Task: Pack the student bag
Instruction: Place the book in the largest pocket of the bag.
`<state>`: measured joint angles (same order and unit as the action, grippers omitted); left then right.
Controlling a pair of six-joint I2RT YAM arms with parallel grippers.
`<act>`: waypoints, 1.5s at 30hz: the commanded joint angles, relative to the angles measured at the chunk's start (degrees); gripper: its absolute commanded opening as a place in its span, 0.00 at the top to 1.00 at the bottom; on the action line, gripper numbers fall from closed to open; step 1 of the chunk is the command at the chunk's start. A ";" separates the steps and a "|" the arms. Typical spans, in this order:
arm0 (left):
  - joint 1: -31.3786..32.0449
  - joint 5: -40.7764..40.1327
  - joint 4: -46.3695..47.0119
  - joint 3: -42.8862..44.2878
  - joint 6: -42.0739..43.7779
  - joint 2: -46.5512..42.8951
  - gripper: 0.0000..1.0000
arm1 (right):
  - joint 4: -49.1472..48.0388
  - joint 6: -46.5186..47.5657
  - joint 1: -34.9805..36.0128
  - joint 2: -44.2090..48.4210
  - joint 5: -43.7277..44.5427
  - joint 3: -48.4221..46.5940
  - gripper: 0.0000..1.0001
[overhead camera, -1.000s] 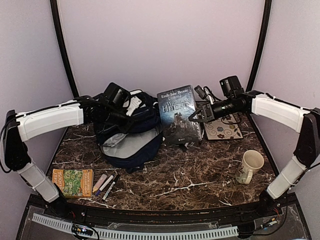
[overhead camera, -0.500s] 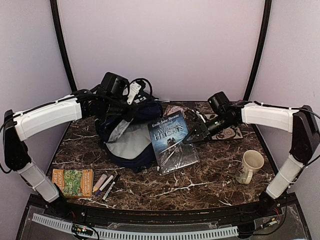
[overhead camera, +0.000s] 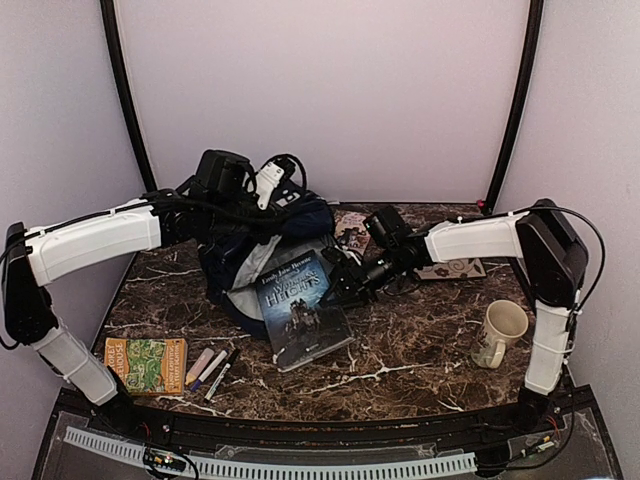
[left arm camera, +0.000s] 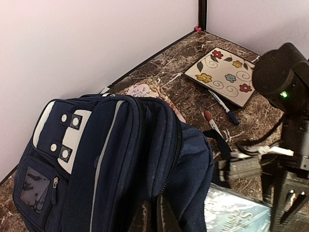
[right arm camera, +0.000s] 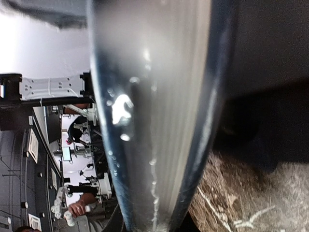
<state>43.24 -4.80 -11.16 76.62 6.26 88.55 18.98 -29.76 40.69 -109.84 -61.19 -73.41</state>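
The navy student bag [overhead camera: 268,262] lies at the back left of the table, its grey-lined mouth facing the front right. My left gripper [overhead camera: 257,222] is shut on the fabric of the bag's top rim. In the left wrist view the closed fingertips [left arm camera: 155,216] pinch the bag [left arm camera: 111,159] beside a zip. My right gripper [overhead camera: 346,287] is shut on the right edge of a dark "Wuthering Heights" book [overhead camera: 300,312]. The book is tilted, its top corner at the bag's mouth. In the right wrist view the book's page edge [right arm camera: 159,121] fills the frame and hides the jaws.
A cream mug [overhead camera: 498,333] stands at the right front. A green book [overhead camera: 146,363] and several markers [overhead camera: 212,370] lie at the left front. A floral pad [overhead camera: 452,268] with pens [left arm camera: 223,104] and a small pink book [overhead camera: 352,230] lie behind.
My right gripper carried the book from upright at the back, down and left to the bag's mouth. My left gripper kept hold of the bag's rim and raised it slightly.
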 commanded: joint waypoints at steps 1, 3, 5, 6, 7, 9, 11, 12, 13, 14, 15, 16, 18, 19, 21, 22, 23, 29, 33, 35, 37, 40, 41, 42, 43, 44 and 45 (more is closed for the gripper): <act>0.24 4.57 11.36 -0.75 0.48 -7.93 1.00 | -22.93 -16.21 0.08 -3.16 -7.19 -4.69 1.00; 0.18 5.20 11.64 -1.22 0.32 -8.98 1.00 | -26.25 -19.16 0.01 -5.35 -6.06 -6.90 1.00; 0.19 6.30 11.81 -1.70 0.11 -9.78 1.00 | -22.14 -17.69 0.01 -8.22 -4.67 -11.49 1.00; 0.18 6.73 11.90 -2.03 0.14 -10.05 1.00 | -20.48 -16.87 0.05 -9.75 -4.27 -13.84 1.00; 0.15 7.12 11.94 -2.33 0.15 -10.21 1.00 | -19.31 -16.30 0.02 -11.12 -3.65 -15.69 1.00; 0.02 7.12 12.42 -3.10 -0.36 -10.53 1.00 | -18.10 -15.37 0.01 -13.38 -2.61 -18.56 1.00; -0.25 7.86 13.05 -3.62 -1.15 -10.68 1.00 | -19.13 -16.21 -0.01 -15.40 -1.57 -20.52 1.00; -0.53 8.23 13.02 -3.67 -1.43 -10.68 1.00 | -19.29 -16.54 -0.06 -16.47 -1.08 -21.59 1.00; -0.79 8.54 13.05 -3.78 -1.86 -10.73 1.00 | -19.27 -16.74 -0.16 -17.21 -0.85 -22.32 1.00; -1.13 9.10 13.49 -4.09 -2.33 -10.91 1.00 | -19.27 -16.93 -0.29 -18.46 -0.41 -23.52 1.00; -1.36 9.44 13.91 -4.49 -2.69 -11.13 1.00 | -19.30 -17.16 -0.45 -19.40 0.11 -24.14 1.00; -1.59 9.65 14.18 -4.88 -2.88 -11.31 1.00 | -19.49 -17.45 -0.68 -20.25 0.85 -24.61 1.00; -1.70 9.65 14.18 -5.32 -2.73 -11.38 1.00 | -19.44 -18.11 -1.09 -22.19 2.07 -25.80 1.00; -1.69 9.51 14.03 -5.42 -2.60 -11.39 1.00 | -19.49 -18.56 -1.27 -23.18 2.21 -26.56 1.00; -1.68 9.50 14.12 -5.84 -2.48 -11.58 1.00 | -20.13 -19.11 -1.69 -24.85 2.72 -27.65 1.00; -1.75 9.50 14.26 -6.05 -2.48 -11.76 1.00 | -21.48 -19.61 -1.86 -25.54 2.74 -27.81 1.00; -1.78 9.51 14.31 -6.17 -2.44 -11.94 1.00 | -23.40 -19.61 -2.17 -26.17 2.74 -27.84 1.00; -1.81 8.62 14.56 -7.15 -1.78 -12.83 1.00 | -22.15 -19.78 -3.24 -29.83 5.77 -32.69 0.83; -2.08 7.22 15.17 -7.98 -1.35 -13.31 1.00 | -17.12 -15.51 -2.56 -27.56 9.76 -30.15 0.53; -2.35 6.48 15.18 -8.23 -1.19 -13.32 1.00 | -14.34 -13.27 -2.19 -25.68 12.65 -28.04 0.37; -2.37 5.42 15.15 -8.50 -0.93 -13.30 1.00 | -11.23 -10.09 -1.45 -24.10 15.59 -26.75 0.28; -2.44 4.48 15.74 -9.15 -0.49 -13.87 1.00 | -10.19 -7.90 -0.31 -21.58 17.67 -23.68 0.25; -2.46 4.03 15.87 -9.31 -0.23 -13.99 1.00 | -10.05 -7.39 0.04 -20.39 18.47 -22.64 0.25; -2.46 3.36 16.04 -9.58 0.02 -14.14 1.00 | -10.04 -6.95 0.35 -19.55 18.86 -21.26 0.23; -2.53 3.06 16.22 -9.74 0.14 -14.31 1.00 | -9.92 -6.33 0.69 -18.55 19.28 -20.33 0.23; -2.51 2.58 16.36 -9.98 0.23 -14.43 1.00 | -9.46 -5.48 0.97 -17.52 20.01 -19.79 0.22; -2.55 2.16 16.61 -10.35 0.43 -14.52 1.00 | -8.99 -4.39 1.68 -16.39 21.06 -18.57 0.22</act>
<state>41.23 0.16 -3.84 66.43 5.41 79.11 7.33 -39.16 40.91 -131.41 -44.51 -95.26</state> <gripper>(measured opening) 0.043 0.777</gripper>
